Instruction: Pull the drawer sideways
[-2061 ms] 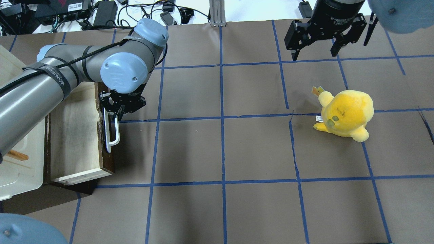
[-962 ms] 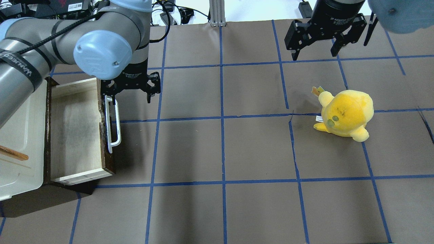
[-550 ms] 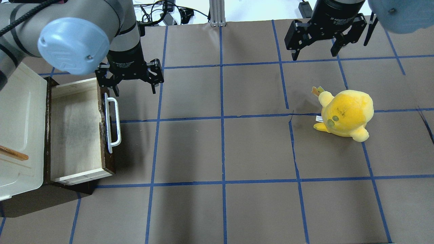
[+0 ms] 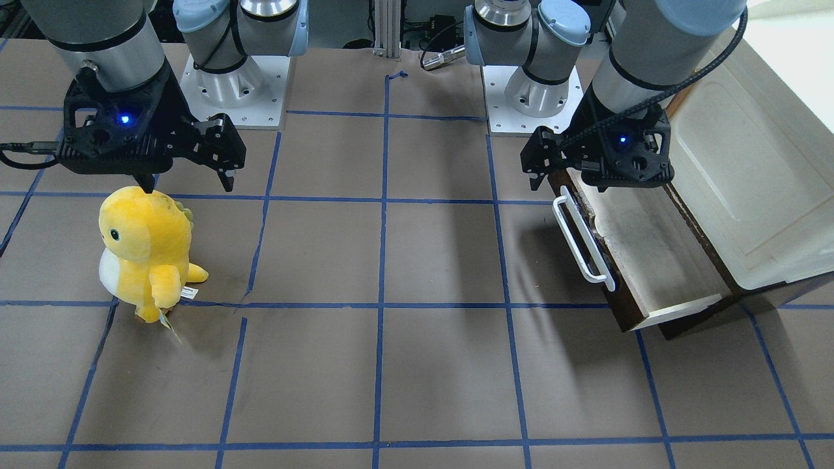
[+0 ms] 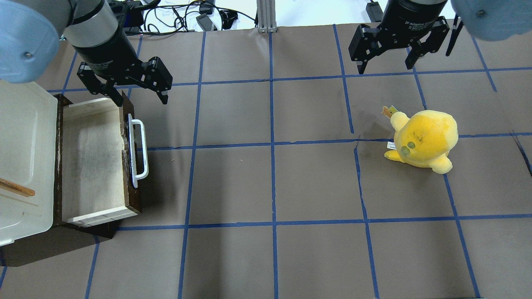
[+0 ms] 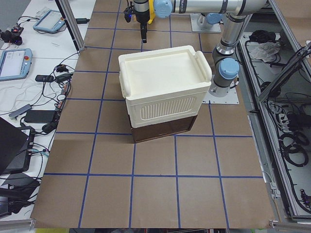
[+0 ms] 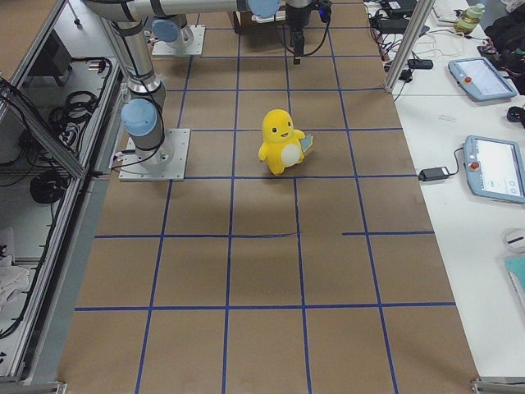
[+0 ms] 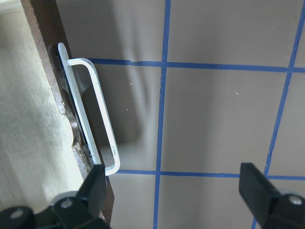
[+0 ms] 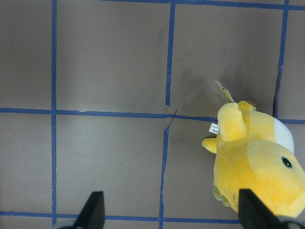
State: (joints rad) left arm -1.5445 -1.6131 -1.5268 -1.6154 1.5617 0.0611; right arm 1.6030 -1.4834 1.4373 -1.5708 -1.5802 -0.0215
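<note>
The drawer (image 5: 91, 162) stands pulled out to the right of the cream-white cabinet (image 5: 20, 158), with its pale inside showing. Its dark brown front panel (image 5: 134, 199) carries a long white bar handle (image 5: 138, 151). My left gripper (image 5: 142, 99) is open and empty, hovering just beyond the handle's far end and not touching it. The left wrist view shows the handle (image 8: 93, 119) ahead of the left gripper's open fingers (image 8: 97, 179). My right gripper (image 5: 385, 66) is open and empty at the far right.
A yellow plush toy (image 5: 424, 139) stands on the right side of the table, below the right gripper. A wooden stick (image 5: 16, 189) lies on the cabinet top. Brown paper with a blue tape grid covers the table (image 5: 274, 187). Cables and power bricks (image 5: 133, 16) lie beyond the far edge.
My left gripper has let go of the white handle, opened, and moved up and back toward the far left. The drawer has stayed pulled out. The right arm has not moved.
</note>
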